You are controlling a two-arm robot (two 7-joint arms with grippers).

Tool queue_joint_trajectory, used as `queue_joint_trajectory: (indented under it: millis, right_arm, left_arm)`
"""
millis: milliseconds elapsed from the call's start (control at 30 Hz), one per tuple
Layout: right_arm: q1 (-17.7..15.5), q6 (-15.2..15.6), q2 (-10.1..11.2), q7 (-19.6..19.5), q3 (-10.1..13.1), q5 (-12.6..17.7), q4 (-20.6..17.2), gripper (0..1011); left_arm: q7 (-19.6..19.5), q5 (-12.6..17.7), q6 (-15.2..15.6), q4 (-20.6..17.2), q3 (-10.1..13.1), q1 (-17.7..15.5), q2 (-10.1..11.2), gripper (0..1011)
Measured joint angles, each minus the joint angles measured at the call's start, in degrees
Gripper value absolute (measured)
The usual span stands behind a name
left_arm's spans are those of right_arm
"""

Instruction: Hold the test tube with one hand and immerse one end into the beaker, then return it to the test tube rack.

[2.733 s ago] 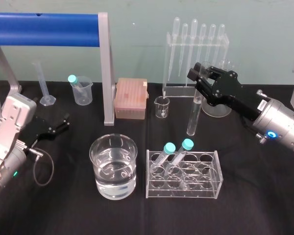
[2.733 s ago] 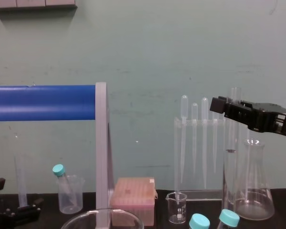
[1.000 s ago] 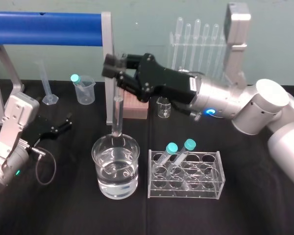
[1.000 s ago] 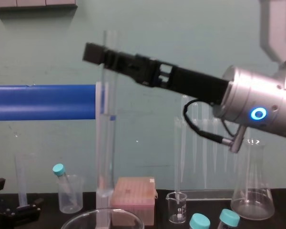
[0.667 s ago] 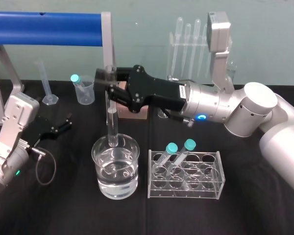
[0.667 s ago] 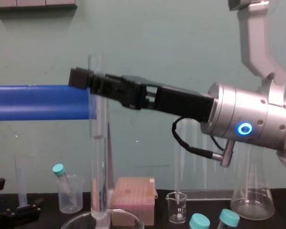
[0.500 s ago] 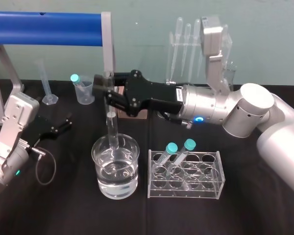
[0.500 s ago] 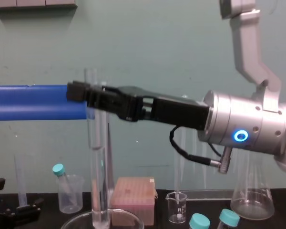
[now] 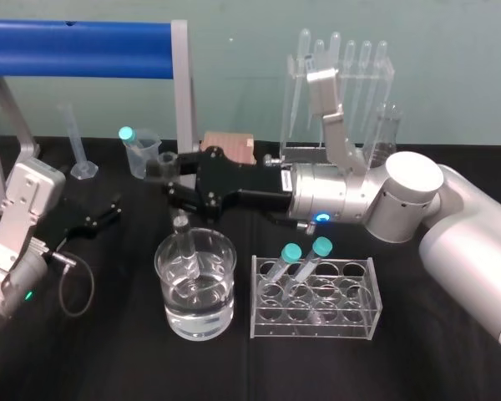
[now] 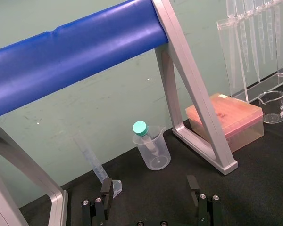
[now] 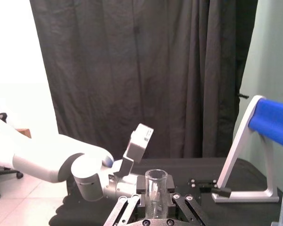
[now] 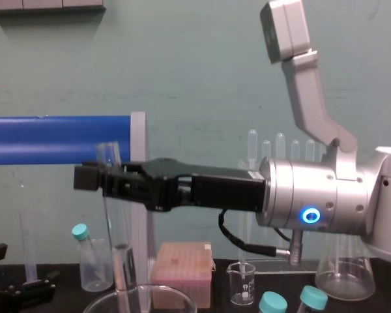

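My right gripper (image 9: 172, 179) is shut on the test tube (image 9: 186, 249), a slim clear glass tube that it holds upright near its open top. The tube's lower end is inside the beaker (image 9: 172, 311), a wide glass vessel about half full of water, and reaches about the water's surface. From the chest, the test tube (image 12: 117, 248) drops behind the beaker rim (image 12: 176, 295) below the right gripper (image 12: 96, 177). The right wrist view shows the test tube's mouth (image 11: 156, 181) between the fingers. The clear test tube rack (image 9: 363, 322) stands right of the beaker. My left gripper (image 10: 148, 200) rests open on the table at the left.
Two teal-capped tubes (image 9: 303, 255) lean in the rack. Behind are a pipette stand (image 9: 334, 92), a pink tip box (image 9: 230, 145), a small glass beaker (image 12: 241, 283), a flask (image 12: 342, 280), a plastic cup (image 9: 139, 152) and a graduated cylinder (image 9: 75, 142). A blue bar frame (image 9: 75, 38) spans the back left.
My right gripper has come slightly down and well left with the test tube, and the tube's lower end has gone into the beaker. The left arm has not moved.
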Motion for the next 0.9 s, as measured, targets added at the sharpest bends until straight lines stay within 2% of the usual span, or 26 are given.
queue_joint_trajectory:
  millis: [433,900]
  right_arm:
    - [-0.59,0.92,-0.19,-0.44,-0.85,-1.51,1.83,225]
    - [-0.69,1.61,-0.53,-0.38,-0.7,-1.93,2.64,225]
  left_arm:
    - [0.0,0.0,0.0,0.0,0.0,0.0,0.0,1000]
    - [0.0,0.0,0.0,0.0,0.0,0.0,0.0,1000]
